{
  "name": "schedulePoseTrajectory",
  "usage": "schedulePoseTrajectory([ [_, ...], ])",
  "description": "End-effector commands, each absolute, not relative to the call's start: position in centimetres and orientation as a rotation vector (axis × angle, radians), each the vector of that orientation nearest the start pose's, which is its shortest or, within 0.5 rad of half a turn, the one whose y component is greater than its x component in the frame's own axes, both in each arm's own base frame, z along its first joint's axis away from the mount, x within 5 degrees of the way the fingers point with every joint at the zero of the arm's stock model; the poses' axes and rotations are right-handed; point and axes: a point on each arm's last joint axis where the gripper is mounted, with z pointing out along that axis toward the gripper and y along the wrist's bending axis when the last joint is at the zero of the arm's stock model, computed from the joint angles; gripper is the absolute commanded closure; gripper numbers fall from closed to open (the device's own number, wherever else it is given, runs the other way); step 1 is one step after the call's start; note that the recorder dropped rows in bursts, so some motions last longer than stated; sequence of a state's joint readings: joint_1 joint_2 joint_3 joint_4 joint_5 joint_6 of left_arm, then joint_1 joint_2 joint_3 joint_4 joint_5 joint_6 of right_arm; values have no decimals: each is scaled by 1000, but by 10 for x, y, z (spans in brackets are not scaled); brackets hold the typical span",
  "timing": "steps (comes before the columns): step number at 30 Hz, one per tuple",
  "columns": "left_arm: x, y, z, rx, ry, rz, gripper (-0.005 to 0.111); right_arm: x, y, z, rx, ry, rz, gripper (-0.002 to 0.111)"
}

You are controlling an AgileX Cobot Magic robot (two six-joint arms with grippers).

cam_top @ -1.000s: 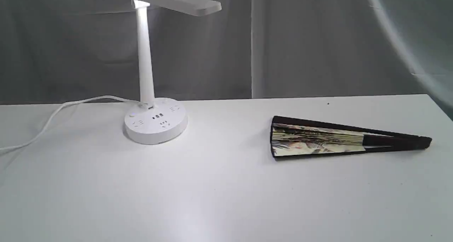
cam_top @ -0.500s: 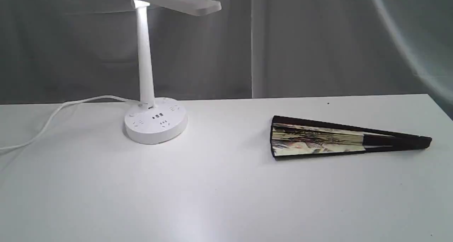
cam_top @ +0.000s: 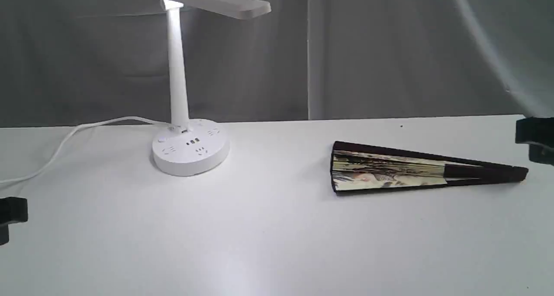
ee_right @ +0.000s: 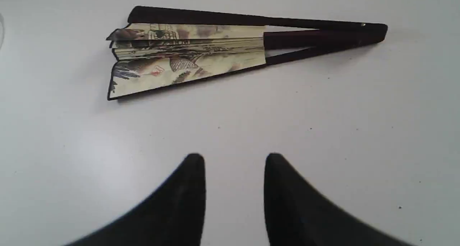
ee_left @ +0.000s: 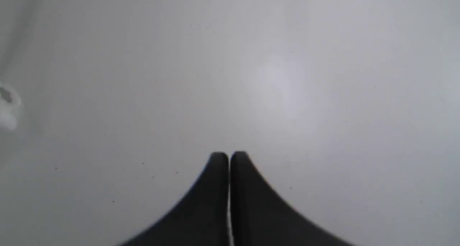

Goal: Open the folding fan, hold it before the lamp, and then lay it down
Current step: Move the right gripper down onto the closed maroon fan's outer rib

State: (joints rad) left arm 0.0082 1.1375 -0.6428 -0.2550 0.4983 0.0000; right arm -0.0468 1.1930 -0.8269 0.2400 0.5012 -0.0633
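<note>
The folding fan point(cam_top: 389, 171) lies barely spread by the right edge of the table point(cam_top: 277, 244); right gripper point(ee_right: 235, 156) parted, empty; left gripper point(ee_left: 229, 153) pressed closed.

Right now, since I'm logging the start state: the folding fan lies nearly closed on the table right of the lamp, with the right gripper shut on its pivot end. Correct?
No. The right gripper is open and clear of the folding fan, as the right wrist view shows. The fan does lie nearly closed on the table, right of the lamp.
</note>
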Motion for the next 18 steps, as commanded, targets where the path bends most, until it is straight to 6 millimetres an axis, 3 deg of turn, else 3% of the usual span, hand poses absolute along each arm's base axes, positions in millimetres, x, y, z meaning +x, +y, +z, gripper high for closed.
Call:
schedulePoseTrajectory([
  [1, 215, -9, 251, -211, 2457, -237, 107, 254, -1, 281, 181, 2351, 195, 78],
  [10, 226, -11, 288, -132, 2414, -240, 107, 285, -1, 274, 182, 2451, 213, 71],
  [14, 228, -11, 295, -127, 2413, -249, 107, 298, -1, 276, 169, 2471, 217, 63],
  [18, 231, -14, 293, -135, 2426, -280, 107, 313, 0, 277, 112, 2510, 230, 63],
])
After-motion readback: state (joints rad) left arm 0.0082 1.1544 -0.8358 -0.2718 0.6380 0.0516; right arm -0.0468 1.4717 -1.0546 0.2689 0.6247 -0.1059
